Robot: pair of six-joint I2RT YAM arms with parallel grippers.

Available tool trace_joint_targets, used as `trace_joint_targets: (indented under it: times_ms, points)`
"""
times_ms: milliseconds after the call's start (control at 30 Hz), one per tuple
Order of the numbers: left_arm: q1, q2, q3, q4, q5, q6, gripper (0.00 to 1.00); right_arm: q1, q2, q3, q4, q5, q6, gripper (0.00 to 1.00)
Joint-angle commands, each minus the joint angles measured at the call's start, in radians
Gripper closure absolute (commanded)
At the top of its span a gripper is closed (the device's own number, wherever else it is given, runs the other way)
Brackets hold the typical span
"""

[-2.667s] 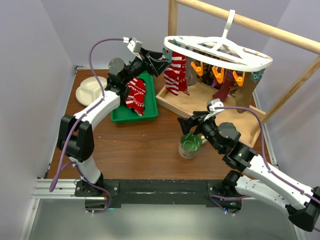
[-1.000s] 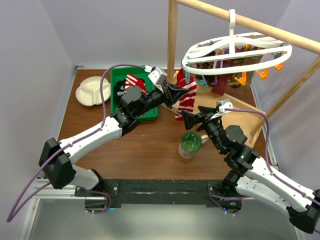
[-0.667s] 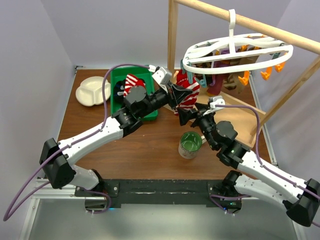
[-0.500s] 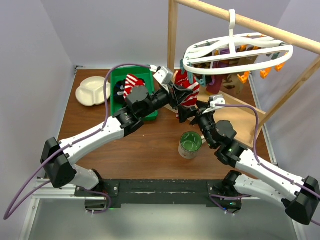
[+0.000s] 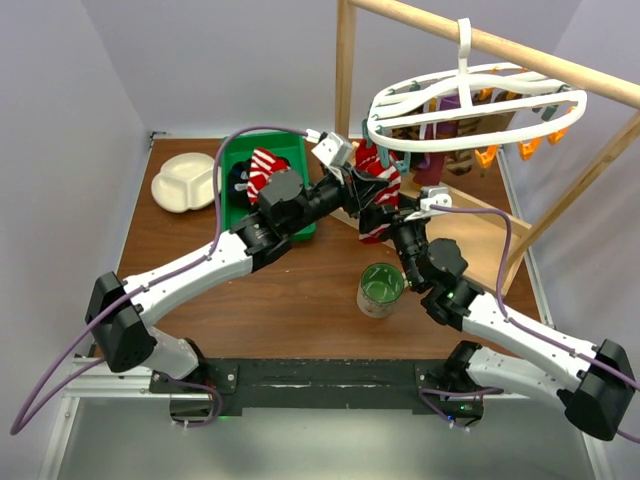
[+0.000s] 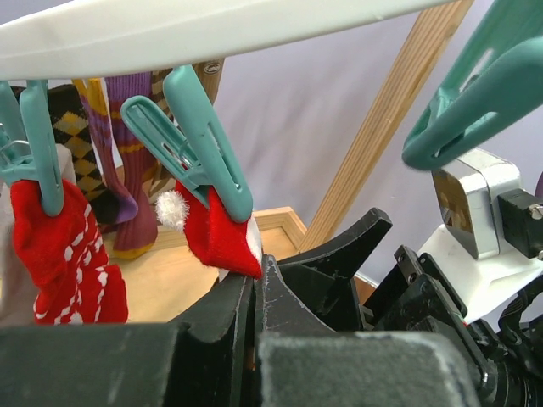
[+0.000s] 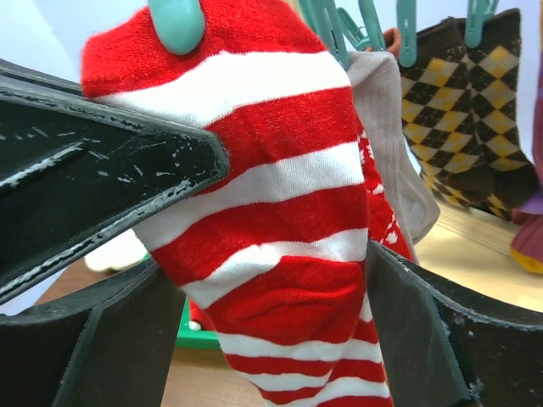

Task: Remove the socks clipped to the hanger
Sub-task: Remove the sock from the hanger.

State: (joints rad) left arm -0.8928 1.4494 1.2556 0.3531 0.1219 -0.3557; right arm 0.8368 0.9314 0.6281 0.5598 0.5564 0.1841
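Observation:
The white hanger (image 5: 455,144) hangs by its hook from the wooden pole. A red-and-white striped sock (image 5: 378,195) hangs from a teal clip (image 6: 199,140) at its left end. My left gripper (image 5: 352,190) is shut, its fingertips pinching the sock's red top edge (image 6: 216,233) just under that clip. My right gripper (image 7: 267,263) is open and straddles the striped sock (image 7: 280,212) lower down, one finger on each side. Brown checkered socks (image 7: 462,102), a purple sock (image 6: 127,127) and a red dotted sock (image 6: 59,246) stay clipped behind.
A green bin (image 5: 232,150) with socks in it lies at the back left, beside a white divided plate (image 5: 185,182). A green mug (image 5: 381,288) stands just under my right arm. The wooden tray (image 5: 480,230) and post-and-pole frame (image 5: 520,50) fill the back right.
My right gripper has risen and come round the striped sock. My left gripper shifted right and toward the front with the sock's top edge. Earlier still, the hanger swung round.

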Motion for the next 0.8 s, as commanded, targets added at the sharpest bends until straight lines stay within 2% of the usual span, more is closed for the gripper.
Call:
trace_joint_targets:
  times_ms: [0, 33, 100, 133, 200, 233, 300, 400, 467, 500, 567, 767]
  points:
    - [-0.011, 0.017, 0.05, -0.006, 0.001, -0.009, 1.0, -0.002, 0.018, 0.038, 0.097, 0.074, -0.025, 0.19]
    - [-0.011, 0.019, 0.051, -0.005, 0.001, -0.012, 1.0, -0.001, 0.015, 0.038, 0.098, 0.077, -0.031, 0.31]
    - [-0.011, 0.023, 0.057, -0.006, 0.001, -0.012, 1.0, -0.002, 0.011, 0.036, 0.097, 0.076, -0.034, 0.48]
    - [-0.012, 0.023, 0.06, -0.006, -0.001, -0.011, 1.0, -0.002, 0.004, 0.035, 0.091, 0.076, -0.034, 0.65]
    - [-0.011, 0.028, 0.064, -0.006, -0.007, -0.011, 1.0, -0.002, -0.003, 0.033, 0.078, 0.074, -0.034, 0.79]
    - [-0.011, 0.029, 0.068, -0.008, -0.01, -0.009, 1.0, -0.002, -0.012, 0.033, 0.062, 0.073, -0.032, 0.9]
    - [-0.012, 0.037, 0.076, -0.008, -0.013, -0.011, 1.0, -0.002, -0.022, 0.03, 0.049, 0.068, -0.025, 0.98]
    - [-0.011, 0.046, 0.093, -0.006, -0.014, -0.019, 0.99, -0.002, -0.039, 0.022, 0.026, 0.06, -0.011, 1.0]
    - [-0.011, 0.049, 0.099, 0.001, -0.016, -0.028, 0.95, -0.002, -0.046, 0.021, 0.009, 0.06, -0.005, 1.0]
    - [-0.011, 0.051, 0.1, 0.007, -0.018, -0.031, 0.89, -0.002, -0.049, 0.016, 0.005, 0.054, -0.002, 1.0]
    - [-0.011, 0.046, 0.102, 0.012, -0.019, -0.037, 0.85, -0.002, -0.055, 0.013, -0.001, 0.051, 0.002, 1.0]
    - [-0.011, 0.02, 0.093, 0.027, -0.031, -0.046, 0.65, -0.002, -0.068, 0.01, -0.023, 0.034, 0.011, 1.0]
